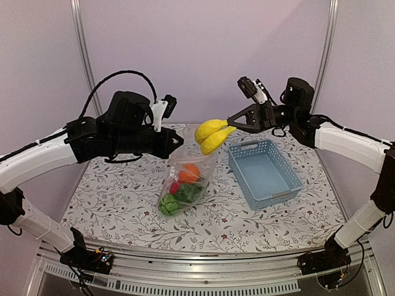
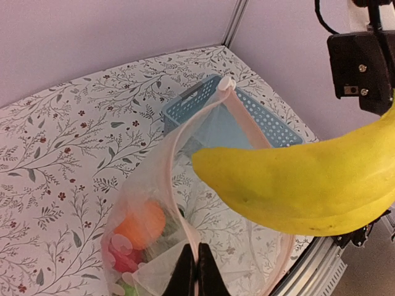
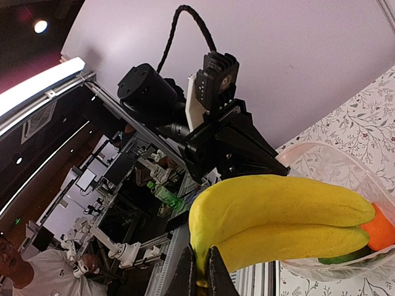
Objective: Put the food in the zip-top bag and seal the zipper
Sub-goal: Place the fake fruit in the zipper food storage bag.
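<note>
The clear zip-top bag (image 1: 185, 179) hangs from my left gripper (image 1: 179, 140), which is shut on the near side of its pale pink zipper (image 2: 185, 213). Its mouth gapes open. Inside lie an orange (image 1: 189, 172), a pink-red fruit (image 1: 175, 187), a green pepper (image 1: 188, 193) and a round green ball (image 1: 167, 205). My right gripper (image 1: 232, 124) is shut on the stem of the yellow bananas (image 1: 211, 135), holding them in the air just above the bag's mouth. The bananas (image 2: 308, 185) fill only the right part of the left wrist view; in the right wrist view the bananas (image 3: 278, 222) sit before the bag (image 3: 345, 185).
A light-blue plastic basket (image 1: 264, 172) stands on the flowered tablecloth (image 1: 111, 203) right of the bag, with nothing in it. Walls and metal posts close in the back. The arm bases sit on the rail at the near edge.
</note>
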Action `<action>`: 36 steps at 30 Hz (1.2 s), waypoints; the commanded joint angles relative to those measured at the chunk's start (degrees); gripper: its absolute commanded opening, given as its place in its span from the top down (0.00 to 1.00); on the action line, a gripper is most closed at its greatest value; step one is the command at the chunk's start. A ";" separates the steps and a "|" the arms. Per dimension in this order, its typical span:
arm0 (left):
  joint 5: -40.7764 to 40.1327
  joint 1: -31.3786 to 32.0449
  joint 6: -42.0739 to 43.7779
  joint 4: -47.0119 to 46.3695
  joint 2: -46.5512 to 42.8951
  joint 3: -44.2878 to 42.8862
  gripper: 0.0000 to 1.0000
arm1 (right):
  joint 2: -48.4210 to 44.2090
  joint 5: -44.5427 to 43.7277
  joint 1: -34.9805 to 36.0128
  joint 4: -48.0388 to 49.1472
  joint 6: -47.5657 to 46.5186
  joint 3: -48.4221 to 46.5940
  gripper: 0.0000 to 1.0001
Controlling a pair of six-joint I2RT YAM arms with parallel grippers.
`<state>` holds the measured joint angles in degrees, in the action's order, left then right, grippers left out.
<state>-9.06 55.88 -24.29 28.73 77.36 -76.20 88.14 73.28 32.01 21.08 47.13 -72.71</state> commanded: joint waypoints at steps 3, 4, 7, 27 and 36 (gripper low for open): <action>1.89 0.98 -0.15 -1.10 0.20 -0.35 1.00 | -0.49 -4.16 1.32 -1.51 -2.38 2.51 1.00; 1.98 0.99 -0.07 -1.13 0.43 -0.67 1.00 | -0.55 -4.32 1.45 -1.85 -3.32 2.75 1.00; 2.43 1.07 -0.04 -1.05 1.09 -1.53 1.00 | -0.59 -7.26 1.80 -5.63 -5.94 2.73 1.00; 5.05 2.24 0.28 -2.45 1.87 -1.15 1.00 | 2.19 -39.63 10.43 -33.62 -30.06 -6.11 1.00; 4.15 2.40 0.65 -2.34 1.71 -0.89 1.00 | 5.85 -49.23 16.42 -42.04 -41.50 -12.79 0.73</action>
<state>-4.71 57.30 -24.21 27.68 78.98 -76.79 91.96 28.71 46.92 -15.81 12.58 -82.81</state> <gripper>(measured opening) 0.005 0.209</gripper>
